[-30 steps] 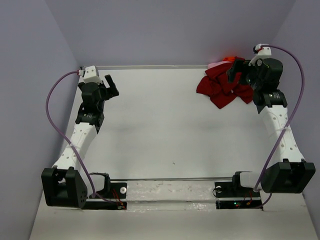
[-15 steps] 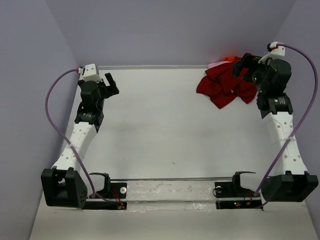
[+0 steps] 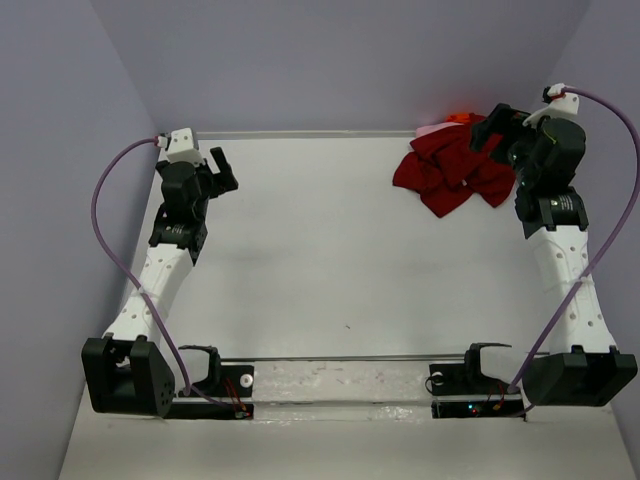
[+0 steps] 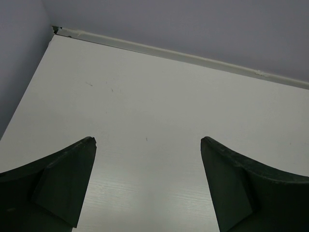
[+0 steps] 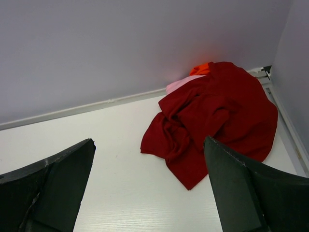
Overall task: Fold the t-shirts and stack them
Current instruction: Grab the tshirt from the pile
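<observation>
White table (image 3: 320, 260), seen from above and behind, two arms bolted at its near edge

Right arm (image 3: 565, 280): a second ago its wrist hung over the cloth. It has since swung out toward the right edge and stands more upright, with the wrist now at the heap's right flank.

Left arm (image 3: 160, 270): unchanged, reaching up along the left edge toward the far left corner.

The t-shirts (image 3: 452, 168): unfolded, in one crumpled heap in the far right corner, in the same place as before.
- Dark red shirt (image 5: 212, 116): on top and spread widest, deeply creased, one pointed flap toward the near side.
- Pink shirt (image 5: 177, 85): shows only as a pale strip at the far edge, by the wall.
- Orange shirt (image 5: 201, 69): only a small bright patch behind the red.

Right claw (image 3: 492, 128): spread wide and holding nothing, raised and aimed across the heap; in the wrist view its fingers frame the cloth without touching it.

Left claw (image 3: 222, 170): equally wide, holding nothing, above bare table
</observation>
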Controlling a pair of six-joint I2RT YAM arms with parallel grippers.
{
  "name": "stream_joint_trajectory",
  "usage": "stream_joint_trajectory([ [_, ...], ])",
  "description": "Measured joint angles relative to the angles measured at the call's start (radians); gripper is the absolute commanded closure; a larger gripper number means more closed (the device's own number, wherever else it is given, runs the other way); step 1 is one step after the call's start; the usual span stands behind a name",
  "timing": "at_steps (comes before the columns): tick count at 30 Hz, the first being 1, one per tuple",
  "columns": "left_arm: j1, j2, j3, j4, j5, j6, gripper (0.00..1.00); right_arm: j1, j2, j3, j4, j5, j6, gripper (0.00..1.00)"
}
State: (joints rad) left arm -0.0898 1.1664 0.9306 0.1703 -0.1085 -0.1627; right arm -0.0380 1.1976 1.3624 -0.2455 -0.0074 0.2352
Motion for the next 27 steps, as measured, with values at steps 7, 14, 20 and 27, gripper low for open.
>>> stream_joint_trajectory([
  [7,0.0,-0.006,0.011,-0.036,-0.017,0.025,0.01,0.0,-0.037,-0.064,0.026,-0.005,0.035,0.0],
  [14,0.0,-0.017,0.071,-0.056,-0.024,0.024,0.01,0.0,0.074,-0.146,0.043,0.0,0.116,0.0],
  [20,0.0,-0.048,0.08,-0.063,-0.024,0.023,0.01,0.0,0.187,-0.15,0.026,0.026,0.192,0.0],
  [27,0.0,-0.065,0.08,-0.075,-0.032,0.013,0.01,0.0,0.251,-0.145,0.034,0.101,0.207,0.01],
])
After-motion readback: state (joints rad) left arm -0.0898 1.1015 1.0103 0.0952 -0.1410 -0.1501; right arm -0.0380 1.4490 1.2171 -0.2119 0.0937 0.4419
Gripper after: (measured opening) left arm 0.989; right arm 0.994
